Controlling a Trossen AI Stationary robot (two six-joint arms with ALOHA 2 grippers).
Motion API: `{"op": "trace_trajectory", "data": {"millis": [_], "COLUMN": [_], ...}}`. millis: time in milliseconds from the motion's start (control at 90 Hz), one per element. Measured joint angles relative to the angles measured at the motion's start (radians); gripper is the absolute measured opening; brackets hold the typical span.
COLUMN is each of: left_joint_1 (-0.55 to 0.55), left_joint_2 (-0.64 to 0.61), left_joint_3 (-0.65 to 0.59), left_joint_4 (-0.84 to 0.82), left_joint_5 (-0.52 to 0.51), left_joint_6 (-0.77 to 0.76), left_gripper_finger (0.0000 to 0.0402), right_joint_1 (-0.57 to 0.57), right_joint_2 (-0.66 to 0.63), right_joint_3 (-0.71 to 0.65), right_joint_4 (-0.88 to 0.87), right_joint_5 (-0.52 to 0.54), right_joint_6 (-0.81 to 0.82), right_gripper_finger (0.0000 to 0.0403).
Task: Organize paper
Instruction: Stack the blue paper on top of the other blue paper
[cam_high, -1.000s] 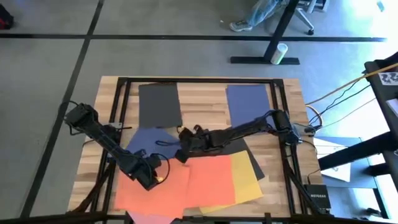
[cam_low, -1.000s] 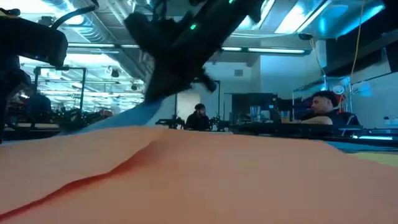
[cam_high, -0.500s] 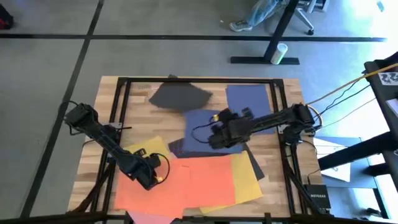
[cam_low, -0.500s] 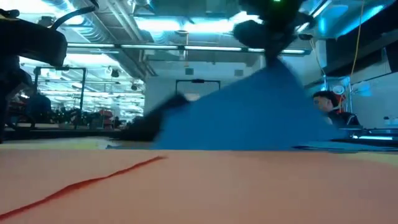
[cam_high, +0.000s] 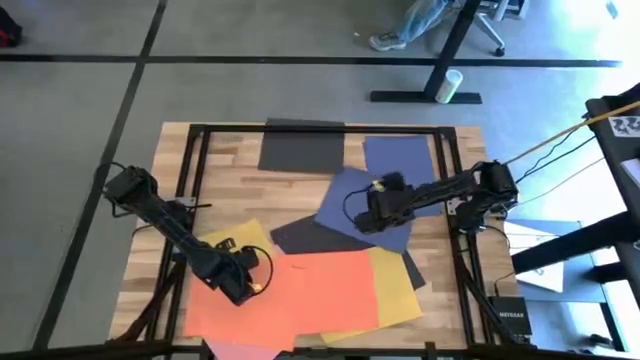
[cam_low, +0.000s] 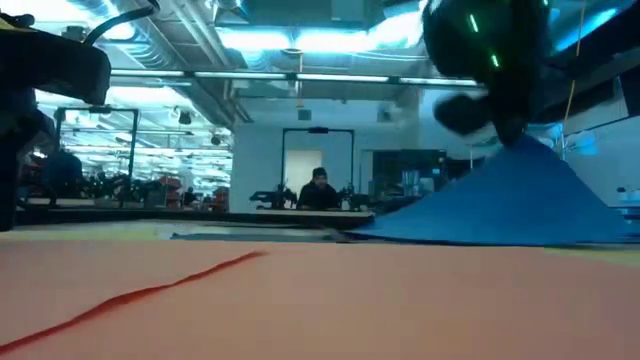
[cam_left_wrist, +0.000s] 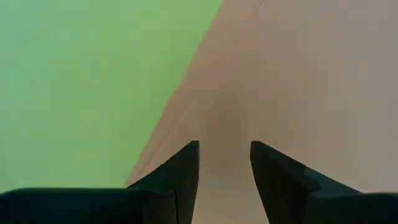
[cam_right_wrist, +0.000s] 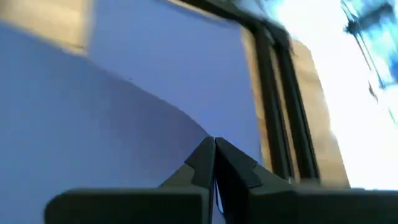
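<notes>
Paper sheets lie overlapping on the wooden table (cam_high: 235, 180). My right gripper (cam_high: 365, 212) is shut on a navy blue sheet (cam_high: 340, 195) at the middle right, next to a second navy sheet (cam_high: 400, 155). A black sheet (cam_high: 300, 150) lies flat at the far edge. My left gripper (cam_high: 243, 283) stands open over the orange-red sheet (cam_high: 320, 290) at the near left, fingers pointing down. I cannot tell whether they touch it. Yellow sheets (cam_high: 400, 290) and a dark sheet (cam_high: 300, 235) lie partly under others. My right gripper pinches the navy sheet between its two shut fingers at an edge (cam_right_wrist: 202, 134), coming from above and from the table's right side. The sheet rises to a peak (cam_low: 520, 150) at the fingers, and its lower part (cam_low: 480, 225) lies on the table.
A black metal frame (cam_high: 440, 180) runs around the table top. A pink sheet's corner (cam_high: 240, 351) shows at the near edge. People sit at desks (cam_low: 318, 190) in the room beyond the table.
My right gripper has gone toward the table's right edge, staying shut and dragging the navy sheet from the middle left to the middle right. The black sheet has turned about and slid toward the far right. A yellow sheet at the left has come uncovered.
</notes>
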Motion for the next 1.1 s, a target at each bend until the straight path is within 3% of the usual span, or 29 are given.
{"op": "trace_trajectory", "data": {"millis": [144, 389, 500, 600, 756, 978, 1100], "left_joint_1": [-0.001, 0.004, 0.011, 0.010, 0.010, 0.010, 0.010], "left_joint_2": [0.000, 0.000, 0.000, 0.000, 0.000, 0.000, 0.000], "left_joint_3": [0.000, 0.000, 0.000, 0.000, 0.000, 0.000, 0.000], "left_joint_4": [-0.002, -0.002, -0.002, -0.002, -0.003, 0.001, 0.005], "left_joint_5": [-0.003, -0.050, -0.054, -0.054, -0.054, -0.059, -0.060], "left_joint_6": [-0.009, 0.008, 0.020, 0.033, 0.040, 0.022, 0.018], "left_gripper_finger": [0.0129, 0.0129, 0.0129, 0.0129, 0.0129, 0.0129, 0.0129], "right_joint_1": [0.005, -0.030, -0.054, -0.063, -0.058, 0.055, 0.091], "right_joint_2": [-0.001, 0.006, 0.006, 0.006, 0.006, 0.006, 0.006], "right_joint_3": [-0.155, -0.318, -0.352, -0.360, -0.360, -0.359, -0.362], "right_joint_4": [0.009, 0.361, 0.437, 0.403, 0.279, 0.207, 0.190], "right_joint_5": [-0.070, -0.052, -0.026, -0.029, -0.116, -0.287, -0.324], "right_joint_6": [0.259, 0.263, 0.262, 0.262, 0.262, 0.262, 0.273], "right_gripper_finger": [0.0000, 0.0000, 0.0000, 0.0000, 0.0000, 0.0000, 0.0000]}}
